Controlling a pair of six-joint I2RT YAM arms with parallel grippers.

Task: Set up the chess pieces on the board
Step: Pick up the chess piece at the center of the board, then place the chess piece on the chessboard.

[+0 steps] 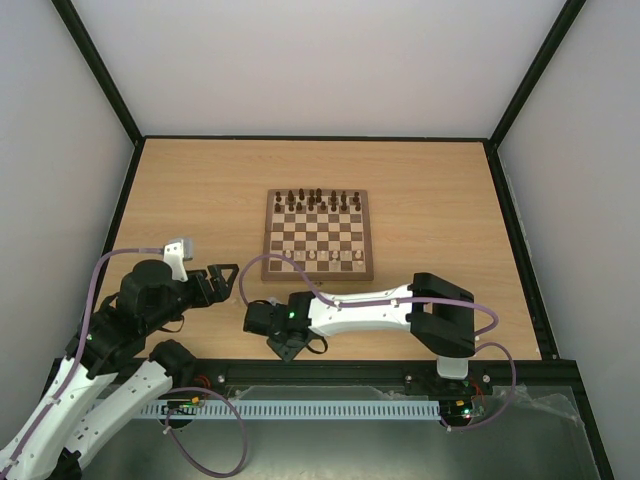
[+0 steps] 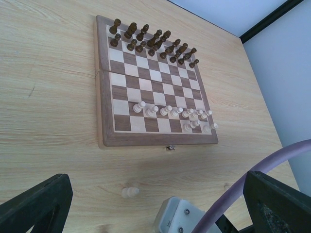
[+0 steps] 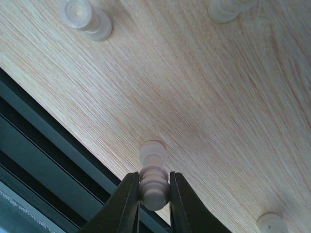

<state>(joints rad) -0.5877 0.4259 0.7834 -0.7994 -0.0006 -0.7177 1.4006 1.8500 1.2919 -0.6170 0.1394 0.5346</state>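
- Found a square wooden chessboard (image 2: 104, 92) with dark brown and cream squares and a brown border, flat in the middle of a light wood-grain table (image 1: 200, 190), with a small latch (image 2: 170, 148) on its near edge.
- Noted dark brown chess pieces (image 2: 153, 41) standing upright along the far two rows.
- Noted pale beige chess pieces (image 2: 171, 110) standing upright in the near two rows, crowded toward the right half.
- Found the right gripper (image 3: 154, 180) low over the table on the near side of the board's near-left corner, close to the black rail (image 3: 43, 145) at the table's near edge.
- Saw its two dark fingers (image 3: 127, 204) pressed onto opposite sides of a tiny pale beige wooden chess piece (image 3: 153, 165).
- Judged the long axis of that clamped piece to run in line with the fingers, with one rounded end reaching past the fingertips toward the wood; could not tell head from base, nor whether it touched the table.
- Counted three loose pale pieces (image 3: 85, 18) on bare table around the grip, well apart from it.
- Saw the left gripper (image 2: 156, 180) left of the board's near-left corner, black fingers (image 2: 36, 204) spread wide with nothing between them.
- Spotted one more pale piece (image 2: 129, 192) standing upright near of the left part of the board's near edge.
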